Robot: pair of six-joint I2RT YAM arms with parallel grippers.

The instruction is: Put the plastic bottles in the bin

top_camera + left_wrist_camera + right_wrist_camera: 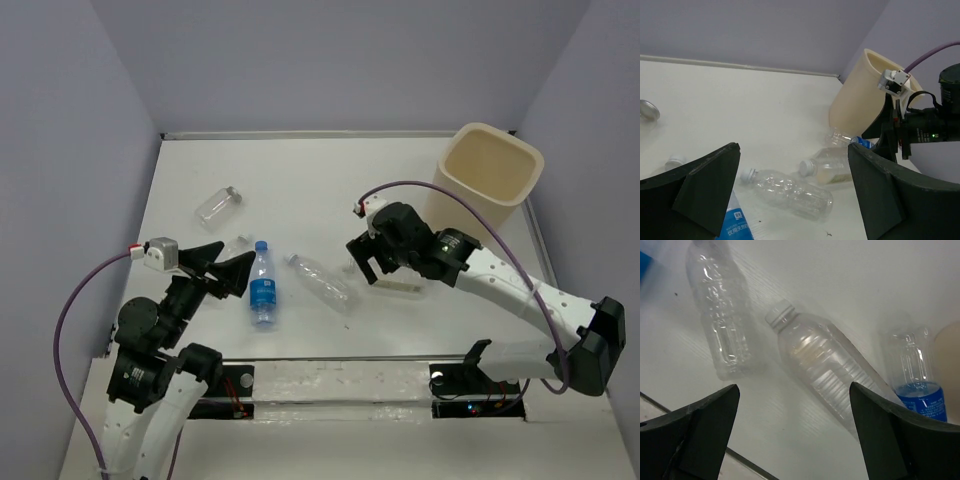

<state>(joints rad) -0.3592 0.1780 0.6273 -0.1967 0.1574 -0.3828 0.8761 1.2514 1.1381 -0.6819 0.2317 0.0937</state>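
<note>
Several clear plastic bottles lie on the white table. A blue-labelled, blue-capped bottle [263,283] [737,222] lies just right of my open left gripper [228,262] [793,150]. Right of it lies a label-less bottle [322,282] [790,189] [722,315]. My open right gripper [362,262] [793,387] hovers above a ribbed bottle [400,285] [832,167] [830,362], touching nothing. Another bottle with a blue band [915,370] [852,140] lies by the foot of the bin. The cream bin [490,170] [860,100] stands upright at the far right.
A short bottle with a silver cap [218,205] lies at the far left. A small stubby one [237,245] rests close to my left fingers. Lilac walls close the table on three sides. A black strip [340,378] runs along the near edge.
</note>
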